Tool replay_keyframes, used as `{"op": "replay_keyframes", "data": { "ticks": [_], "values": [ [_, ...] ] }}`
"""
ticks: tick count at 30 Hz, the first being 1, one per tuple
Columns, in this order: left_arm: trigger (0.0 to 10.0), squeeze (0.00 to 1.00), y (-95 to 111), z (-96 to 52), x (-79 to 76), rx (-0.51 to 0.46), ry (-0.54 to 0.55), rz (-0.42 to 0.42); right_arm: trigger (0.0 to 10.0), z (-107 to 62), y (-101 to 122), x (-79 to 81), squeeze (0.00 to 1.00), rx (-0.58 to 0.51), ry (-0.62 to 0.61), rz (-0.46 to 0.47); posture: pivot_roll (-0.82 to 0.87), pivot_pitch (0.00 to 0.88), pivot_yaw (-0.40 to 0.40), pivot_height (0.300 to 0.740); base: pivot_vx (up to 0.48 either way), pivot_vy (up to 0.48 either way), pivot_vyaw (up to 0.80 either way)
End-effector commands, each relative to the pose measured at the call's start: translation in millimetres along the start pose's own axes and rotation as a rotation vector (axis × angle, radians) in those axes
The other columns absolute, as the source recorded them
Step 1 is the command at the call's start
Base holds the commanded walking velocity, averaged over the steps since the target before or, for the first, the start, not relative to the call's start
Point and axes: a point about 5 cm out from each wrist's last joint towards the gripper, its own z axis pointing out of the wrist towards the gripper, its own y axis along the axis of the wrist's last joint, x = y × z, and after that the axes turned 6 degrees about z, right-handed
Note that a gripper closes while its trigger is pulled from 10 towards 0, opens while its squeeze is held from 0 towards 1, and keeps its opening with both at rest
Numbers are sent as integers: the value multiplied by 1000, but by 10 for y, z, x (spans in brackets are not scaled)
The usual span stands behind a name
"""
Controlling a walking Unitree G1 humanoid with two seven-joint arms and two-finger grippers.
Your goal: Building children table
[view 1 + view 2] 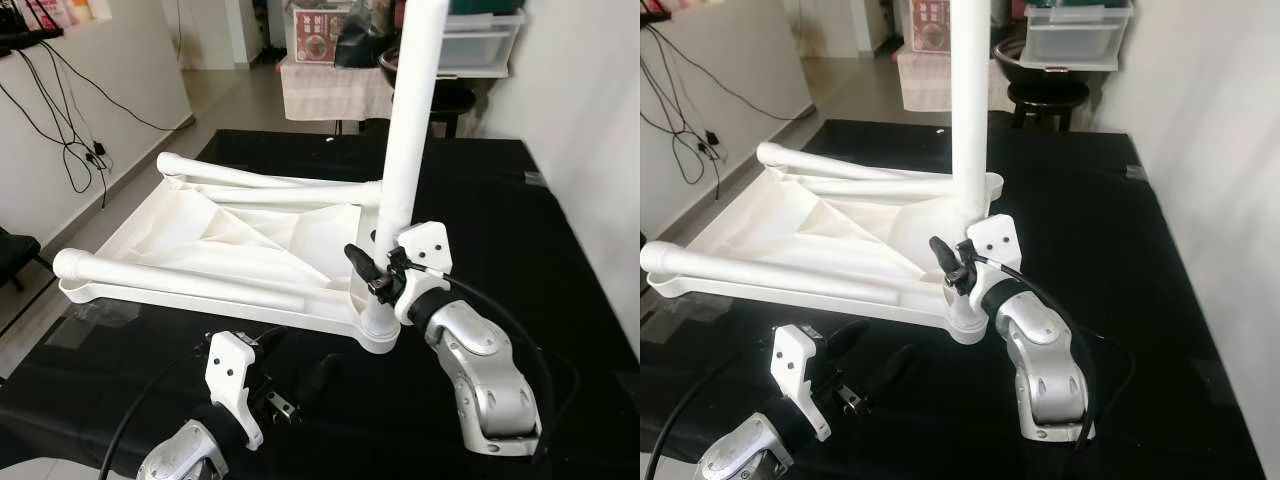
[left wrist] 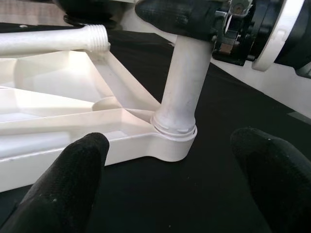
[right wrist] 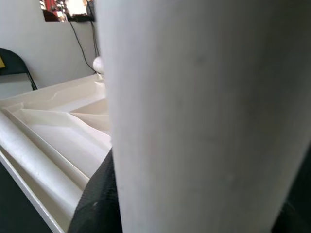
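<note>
A white children's table top point(image 1: 200, 225) lies upside down on a black surface. One white leg point(image 1: 410, 120) stands upright in the near right corner socket point(image 2: 172, 141). My right gripper point(image 1: 378, 262) is shut on this upright leg just above the socket, and the leg point(image 3: 194, 121) looms close in the right wrist view. Three more legs lie flat on the top, one point(image 1: 170, 280) along the near edge and two point(image 1: 260, 178) along the far edge. My left gripper point(image 1: 872, 352) hovers open, low in front of the near edge, its fingertips point(image 2: 73, 184) pointing at the socket.
The black surface point(image 1: 560, 230) extends to the right toward a white wall. Cables point(image 1: 70, 130) hang on the left wall above the floor. A stool point(image 1: 1045, 95) and storage boxes point(image 1: 1075, 40) stand behind the far edge.
</note>
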Motion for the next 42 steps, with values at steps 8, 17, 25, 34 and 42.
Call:
{"op": "replay_keyframes", "data": {
  "ticks": [8,17,25,34,42],
  "values": [
    [10000,0,-64,-7,30,23,6,-10,10000,210,350,108,1000,-101,547,76,23,77,36,740,0,0,0],
    [10000,0,-73,10,22,22,7,-9,10000,315,332,116,0,-50,863,-70,41,76,37,740,0,0,0],
    [10000,0,-73,16,28,21,11,-5,10000,324,337,14,0,4,1026,-45,45,76,36,740,0,0,0],
    [10000,0,-85,18,32,23,9,-8,0,345,301,-6,0,15,1116,-20,35,71,51,740,0,0,0],
    [10000,0,-96,21,52,30,1,-10,0,365,332,-28,0,-25,1105,-28,30,66,63,740,0,0,0]
  ]
}}
